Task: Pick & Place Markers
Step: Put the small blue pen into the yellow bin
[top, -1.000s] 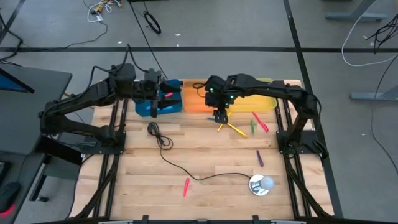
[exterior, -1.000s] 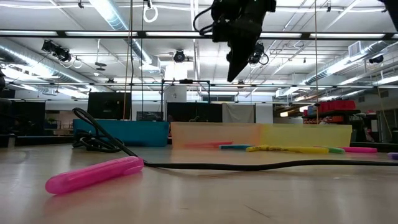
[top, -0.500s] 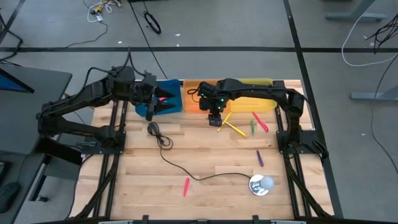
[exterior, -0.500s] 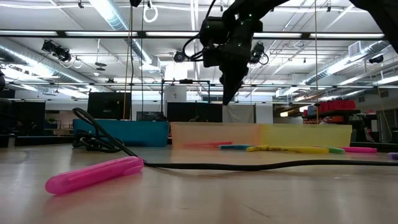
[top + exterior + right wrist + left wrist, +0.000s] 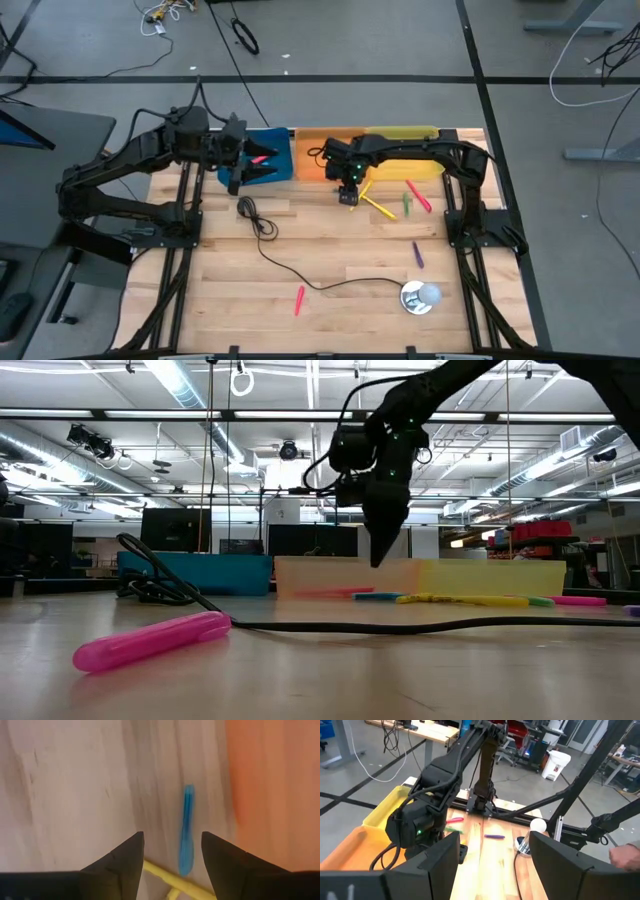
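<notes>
Right gripper [image 5: 170, 851]: I had it hanging at upper centre of the high view, beside the orange tray [image 5: 312, 160]; fingers parted, holding nothing, straddling a blue marker [image 5: 186, 829].
Left gripper [image 5: 237, 170]: I kept it over the blue tray [image 5: 275, 168], upper left; fingers parted and empty, as far as I could judge.
Markers: blue marker flat on the table [image 5: 340, 250]; a yellow marker [image 5: 175, 881] crossed close under its tip; a pink marker [image 5: 152, 639] lay lower centre, well apart.
Risk: I judged a descent might pinch or flick the yellow marker too, since the two nearly touched.
Risk: round, smooth barrels could roll off the fingers.
Materials: pale wood-plank table; glossy plastic markers; thin black cable [image 5: 300, 275] snaking across.
</notes>
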